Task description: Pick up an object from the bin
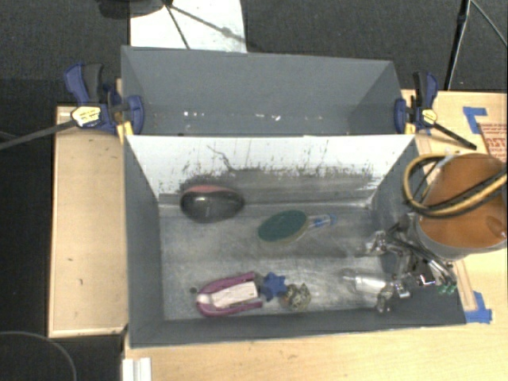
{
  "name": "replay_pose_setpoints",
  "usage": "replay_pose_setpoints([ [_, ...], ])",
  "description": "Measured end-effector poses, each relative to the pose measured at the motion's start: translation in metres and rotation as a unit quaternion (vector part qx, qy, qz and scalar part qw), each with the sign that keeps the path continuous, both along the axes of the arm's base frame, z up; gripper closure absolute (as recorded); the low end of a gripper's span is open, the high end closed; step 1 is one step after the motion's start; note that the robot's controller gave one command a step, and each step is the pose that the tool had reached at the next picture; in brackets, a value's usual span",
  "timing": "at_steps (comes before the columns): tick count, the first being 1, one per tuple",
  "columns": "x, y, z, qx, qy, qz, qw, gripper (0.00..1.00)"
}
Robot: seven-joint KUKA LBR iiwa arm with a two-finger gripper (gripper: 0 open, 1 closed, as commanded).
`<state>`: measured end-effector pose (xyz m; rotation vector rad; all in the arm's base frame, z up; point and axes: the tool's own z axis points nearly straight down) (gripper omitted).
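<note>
Gripper (390, 280) low in bin (144, 236), frame's lower right, just beside small silvery object (359, 281) | jaws: I cannot tell | nothing lifted; I judge grasp and lift remain.

A dark grey oval lump (210, 205) lies at the back left, a teal round brush with blue handle (286, 226) apart to its right. Nearer, a purple-and-white packet (230, 294) touches a small blue piece (275, 284) beside a crumpled metallic bit (298, 296).
</note>
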<state>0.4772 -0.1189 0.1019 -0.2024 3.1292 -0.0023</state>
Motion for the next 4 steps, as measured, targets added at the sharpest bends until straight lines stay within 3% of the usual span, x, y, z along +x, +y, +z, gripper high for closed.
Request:
replay_pose_setpoints([
  [1, 0.0, 0.016, -0.002, 0.002, 0.0029, -0.084, 0.9964, 0.0],
  [2, 0.006, 0.001, -0.03, 0.002, 0.0014, -0.211, 0.9775, 0.0],
  [3, 0.002, 0.019, -0.03, 0.001, 0.0, -0.278, 0.9606, 0.0],
  [4, 0.005, 0.018, -0.028, 0.001, -0.0055, -0.277, 0.9609, 1.0],
])
